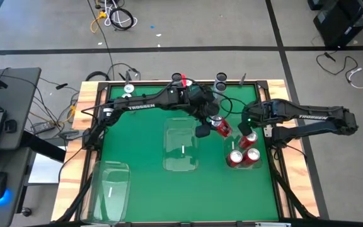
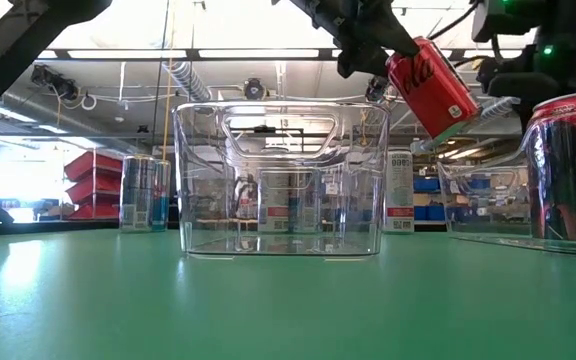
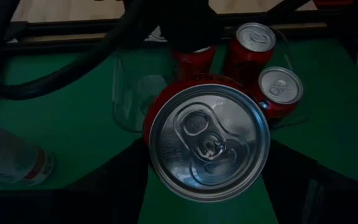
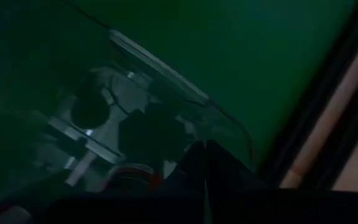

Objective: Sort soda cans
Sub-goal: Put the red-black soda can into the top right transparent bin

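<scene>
Left gripper [image 1: 212, 126] clamped on a tilted red cola can [image 1: 222, 127], carried high just short of the clear bin [image 1: 229, 145] holding three red cans [image 1: 251, 156]; risks clipping the right gripper [image 1: 252, 129] beside it, fingers unreadable, or slipping loose.

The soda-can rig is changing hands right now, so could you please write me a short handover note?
Left pincer: shut on a red can, held tilted in the air between the middle bin and the right bin.
Right pincer: above the right bin; fingers not visible.
Done: three red cans stand in the right bin.
Middle bin and left bin look empty.
Left: bin the held can. Then the cans at the far edge: grey ones and pale-topped ones.
</scene>
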Tool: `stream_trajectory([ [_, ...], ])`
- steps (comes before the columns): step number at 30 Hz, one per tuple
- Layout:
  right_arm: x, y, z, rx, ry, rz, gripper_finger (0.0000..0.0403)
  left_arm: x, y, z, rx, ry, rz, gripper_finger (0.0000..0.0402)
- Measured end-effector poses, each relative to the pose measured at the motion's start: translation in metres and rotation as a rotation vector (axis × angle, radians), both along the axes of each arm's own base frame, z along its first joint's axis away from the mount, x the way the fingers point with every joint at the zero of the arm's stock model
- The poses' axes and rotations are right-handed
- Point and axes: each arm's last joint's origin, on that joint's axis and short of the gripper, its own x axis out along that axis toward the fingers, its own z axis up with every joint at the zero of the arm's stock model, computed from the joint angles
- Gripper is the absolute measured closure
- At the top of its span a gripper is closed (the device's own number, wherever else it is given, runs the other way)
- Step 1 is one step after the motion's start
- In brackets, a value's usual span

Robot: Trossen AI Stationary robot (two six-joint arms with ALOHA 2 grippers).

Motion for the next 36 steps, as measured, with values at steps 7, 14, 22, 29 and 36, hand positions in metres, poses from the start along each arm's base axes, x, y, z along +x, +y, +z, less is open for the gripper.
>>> stream_trajectory([
  [7,-0.014,0.000,-0.001,-0.039,0.126,-0.113,0.0402,0.001,0.000,0.001,0.003,-0.009,0.001,0.0141],
  [14,-0.014,-0.005,-0.004,-0.037,0.180,-0.161,0.0402,0.003,-0.002,-0.003,0.002,-0.005,-0.002,0.0141],
  [22,-0.001,-0.010,-0.010,-0.019,0.188,-0.115,0.0402,0.004,-0.001,-0.005,0.004,0.006,0.002,0.0142],
  [29,0.008,-0.011,-0.009,0.007,0.088,-0.057,0.0402,0.002,-0.001,-0.007,0.005,0.026,-0.002,0.0142],
  [36,0.010,-0.010,-0.006,0.020,0.016,-0.018,0.0402,0.001,-0.003,-0.009,0.006,0.058,0.001,0.0142],
])
